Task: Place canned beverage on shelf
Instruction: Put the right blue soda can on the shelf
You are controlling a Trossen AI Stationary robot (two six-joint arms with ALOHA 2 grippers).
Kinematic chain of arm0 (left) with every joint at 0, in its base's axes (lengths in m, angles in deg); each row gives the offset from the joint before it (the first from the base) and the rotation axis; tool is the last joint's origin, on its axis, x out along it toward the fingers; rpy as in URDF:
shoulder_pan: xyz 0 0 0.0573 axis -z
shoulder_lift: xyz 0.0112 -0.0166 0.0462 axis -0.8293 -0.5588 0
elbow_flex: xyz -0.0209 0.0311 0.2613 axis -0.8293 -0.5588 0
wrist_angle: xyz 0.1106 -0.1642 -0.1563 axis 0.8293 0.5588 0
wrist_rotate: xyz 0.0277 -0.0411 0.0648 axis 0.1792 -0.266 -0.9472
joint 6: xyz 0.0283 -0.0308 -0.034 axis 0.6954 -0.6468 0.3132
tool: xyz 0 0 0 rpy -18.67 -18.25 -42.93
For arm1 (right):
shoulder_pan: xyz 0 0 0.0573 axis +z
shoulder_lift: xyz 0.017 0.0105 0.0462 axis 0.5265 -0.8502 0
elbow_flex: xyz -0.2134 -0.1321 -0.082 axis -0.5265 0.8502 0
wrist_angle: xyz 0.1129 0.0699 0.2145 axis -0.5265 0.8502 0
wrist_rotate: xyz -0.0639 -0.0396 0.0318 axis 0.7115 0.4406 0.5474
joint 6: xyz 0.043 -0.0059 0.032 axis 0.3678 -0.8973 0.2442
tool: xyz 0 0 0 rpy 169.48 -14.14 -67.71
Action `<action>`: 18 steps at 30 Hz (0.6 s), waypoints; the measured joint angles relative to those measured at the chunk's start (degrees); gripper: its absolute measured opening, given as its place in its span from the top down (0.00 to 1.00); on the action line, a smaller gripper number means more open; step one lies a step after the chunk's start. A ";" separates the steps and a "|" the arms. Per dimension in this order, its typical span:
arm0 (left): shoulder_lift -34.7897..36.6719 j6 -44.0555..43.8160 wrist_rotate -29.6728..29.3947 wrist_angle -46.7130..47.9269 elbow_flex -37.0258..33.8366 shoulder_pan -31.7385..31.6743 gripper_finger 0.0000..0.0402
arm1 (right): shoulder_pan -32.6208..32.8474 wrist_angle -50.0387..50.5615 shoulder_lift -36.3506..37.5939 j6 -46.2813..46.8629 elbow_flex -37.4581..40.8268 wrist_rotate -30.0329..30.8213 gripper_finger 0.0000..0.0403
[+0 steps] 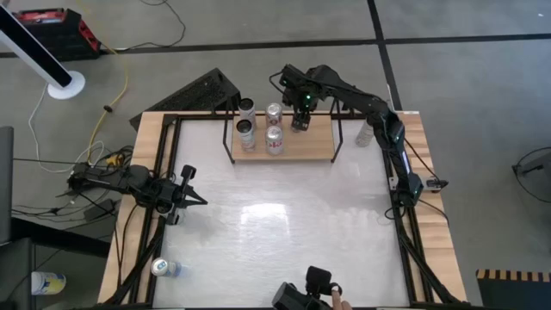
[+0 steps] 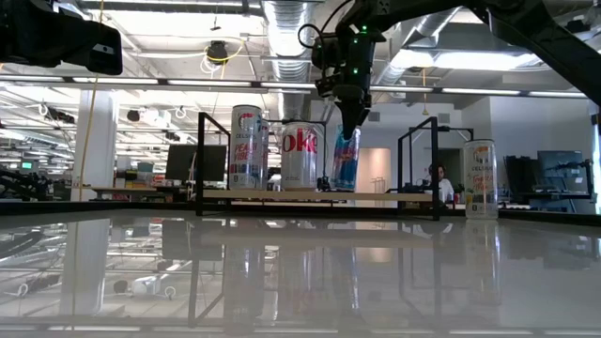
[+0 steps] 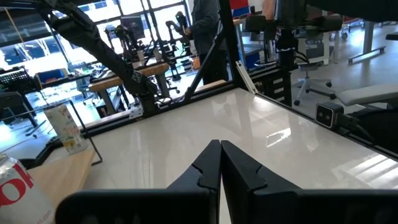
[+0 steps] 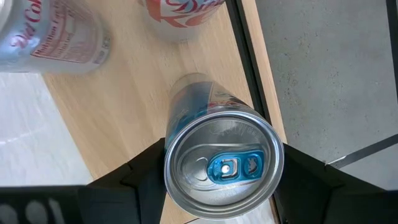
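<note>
Four cans (image 1: 248, 129) already stand on the shelf (image 1: 318, 146) | a slim blue can (image 4: 219, 163) is clamped by the right gripper (image 1: 300, 120), tilted at the board's back edge | it should be levelled, seated clear of neighbours, then released | left gripper (image 3: 220, 168) pinched closed, idle at table's left.

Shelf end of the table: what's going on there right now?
The right tool grips a blue can from above, holding it over or on the shelf beside four cans already standing there. The left tool waits shut near the table's left edge. Another can stands on the table beside the shelf.
</note>
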State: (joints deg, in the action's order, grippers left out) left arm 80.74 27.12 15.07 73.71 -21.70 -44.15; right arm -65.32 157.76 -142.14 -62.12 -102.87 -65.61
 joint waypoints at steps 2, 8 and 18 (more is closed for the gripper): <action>0.00 0.00 0.00 0.00 0.00 -0.02 1.00 | 0.03 -0.18 -0.51 0.01 0.32 0.04 0.35; -0.02 -0.12 0.04 0.07 0.00 0.01 1.00 | 0.01 0.92 -2.24 0.15 0.04 0.37 0.35; -0.02 0.17 -0.13 0.20 0.00 0.03 1.00 | 0.53 1.48 -1.86 -0.30 0.24 0.46 0.34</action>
State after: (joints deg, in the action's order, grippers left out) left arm 80.71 27.30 14.93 73.90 -21.70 -44.13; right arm -64.78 159.24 -143.99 -62.41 -102.63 -65.15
